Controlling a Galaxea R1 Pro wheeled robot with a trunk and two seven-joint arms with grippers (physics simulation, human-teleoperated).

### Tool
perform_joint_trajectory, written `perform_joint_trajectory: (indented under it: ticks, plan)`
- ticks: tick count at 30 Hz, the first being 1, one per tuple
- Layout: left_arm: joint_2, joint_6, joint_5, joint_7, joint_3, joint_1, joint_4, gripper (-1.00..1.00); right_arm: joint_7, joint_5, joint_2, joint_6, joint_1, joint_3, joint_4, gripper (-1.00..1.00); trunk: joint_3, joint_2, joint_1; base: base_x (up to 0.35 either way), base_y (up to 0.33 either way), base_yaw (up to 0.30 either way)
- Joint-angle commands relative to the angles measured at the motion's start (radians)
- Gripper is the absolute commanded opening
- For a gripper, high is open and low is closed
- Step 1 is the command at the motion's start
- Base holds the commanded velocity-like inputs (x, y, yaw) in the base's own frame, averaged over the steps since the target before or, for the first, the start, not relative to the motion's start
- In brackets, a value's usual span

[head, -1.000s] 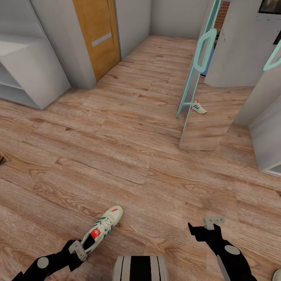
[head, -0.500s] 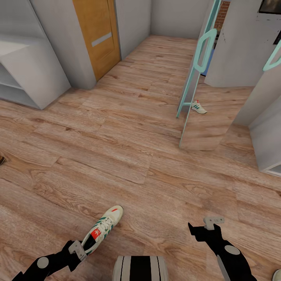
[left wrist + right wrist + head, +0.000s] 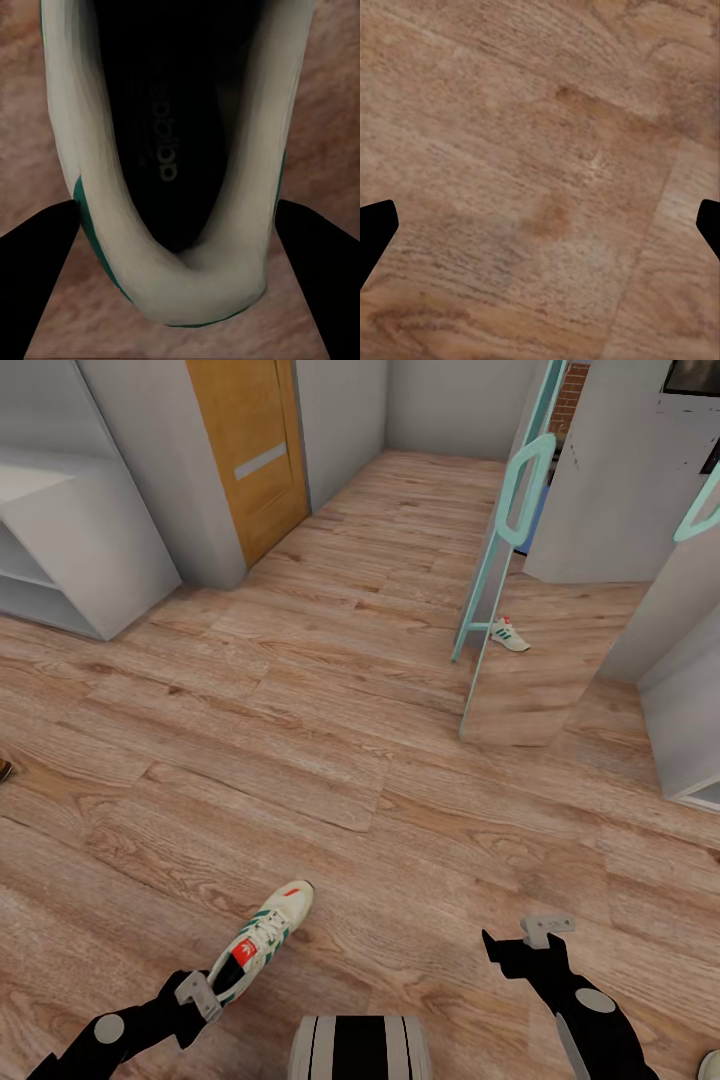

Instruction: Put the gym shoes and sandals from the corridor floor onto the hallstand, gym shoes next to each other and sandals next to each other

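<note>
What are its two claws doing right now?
Left gripper: shut on the gym shoe at its heel.
Right gripper: open, holding nothing.

We see a white lace-up sneaker with green side stripes and a red-orange tongue patch (image 3: 262,938), its inside black. Around it runs light brown wood-plank flooring with darker grain (image 3: 330,740). Far beyond this sneaker stands an orange-brown wooden door with a pale grey strip (image 3: 250,450); a white, green-striped sneaker (image 3: 508,635) is mirrored beside a mint-green frame (image 3: 497,550).
</note>
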Motion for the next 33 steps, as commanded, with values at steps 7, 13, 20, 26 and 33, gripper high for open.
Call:
perform_joint_trajectory:
  ticks: [7,13,20,26,33]
  plan:
    - [0.007,-0.006,0.008,-0.004,0.03,0.006,0.001,-1.0,0.009,0.006,-0.001,-0.001,0.0,-0.002,-0.001,1.0,0.003,0.0,-0.001,0.0,0.0,0.0]
    - [0.008,-0.006,0.012,-0.003,0.073,0.008,0.008,-1.0,0.009,0.008,-0.003,-0.002,0.0,-0.002,0.001,1.0,0.026,0.001,-0.003,0.0,0.0,0.0]
    - [0.004,-0.006,0.016,0.0,0.157,0.006,0.018,-1.0,0.009,0.029,-0.004,-0.002,0.0,-0.002,0.002,1.0,0.054,0.003,-0.006,0.0,0.0,0.0]
    - [0.001,-0.006,0.031,0.002,0.181,0.006,0.021,-1.0,0.008,0.047,-0.002,0.0,0.0,-0.001,0.001,1.0,0.077,0.004,-0.009,0.0,0.0,0.0]
    - [0.001,-0.008,0.129,0.004,0.186,0.008,0.048,-1.0,0.004,0.057,-0.002,0.001,0.0,-0.004,0.0,1.0,0.104,0.006,-0.012,0.0,0.0,0.0]
